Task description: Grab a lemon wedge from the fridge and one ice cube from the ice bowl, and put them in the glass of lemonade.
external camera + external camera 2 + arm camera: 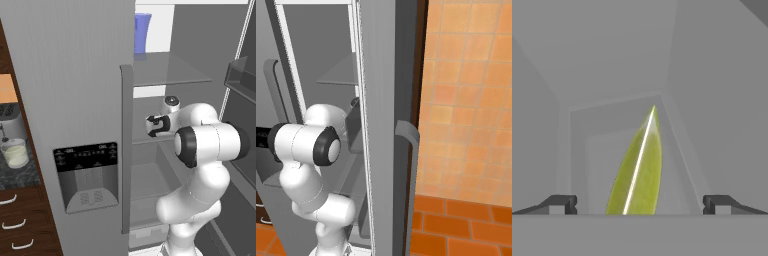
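Reaching: the white arm is extended into the open right-hand compartment of the fridge (75,75), between two shelves, as seen from the left base view.
Claw: the gripper (639,204) is seen in the hand view with its two dark fingertips (559,204) set wide apart; nothing is clamped between them.
Lemon wedge: the lemon wedge (638,170) is seen in the hand view as a narrow yellow-green sliver with a pale central line, standing between the two tips and nearer the middle than either one; no contact with either tip is visible.
Wedge surroundings: grey fridge walls and a recessed back panel are seen behind the wedge; the surface under it is hidden at the bottom of the hand view.
Fridge doors: the left door with the black-panelled dispenser (87,172) is shut; the right door is swung open, with its long handle (411,175) seen in the right base view.
Upper shelf: a blue container (142,32) is seen standing high in the open compartment, well above the arm.
Glass of lemonade: the glass of lemonade (15,152) is seen on the dark counter to the left of the fridge, well apart from the arm, just below a grey toaster (9,114).
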